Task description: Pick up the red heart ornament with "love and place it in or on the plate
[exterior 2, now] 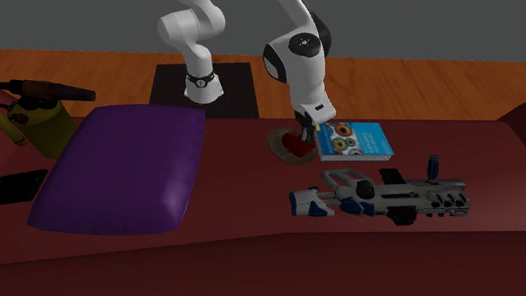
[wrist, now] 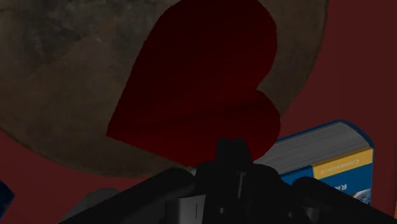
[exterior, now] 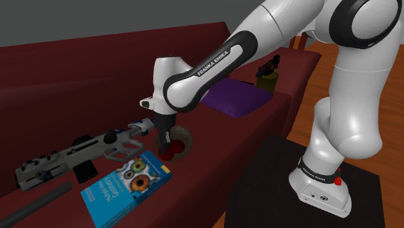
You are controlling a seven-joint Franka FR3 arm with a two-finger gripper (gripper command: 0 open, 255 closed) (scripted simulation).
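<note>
Gripper (wrist: 232,153) sits low against the heart (wrist: 203,83); whether it clasps it, I cannot tell. Directly ahead of it, the heart shows over the plate (wrist: 57,95), with a book (wrist: 331,159) beside. The heart is probably light, stiff, thin and smooth: pinch across one lobe.

- The white arm (exterior: 213,65) has "FRANKA EMIKA" on its dark band, in white letters. You can read it in the shoulder view.
- The blue book (exterior: 126,188) has white words on its cover, and "Geometry" can be read in the shoulder view.
- In the wrist view, the yellow strip on the blue book has tiny letters. They read "CAMBRIDGE".
- The red heart (wrist: 197,83) faces the wrist camera, but it is too dim to read any word on it.
</note>
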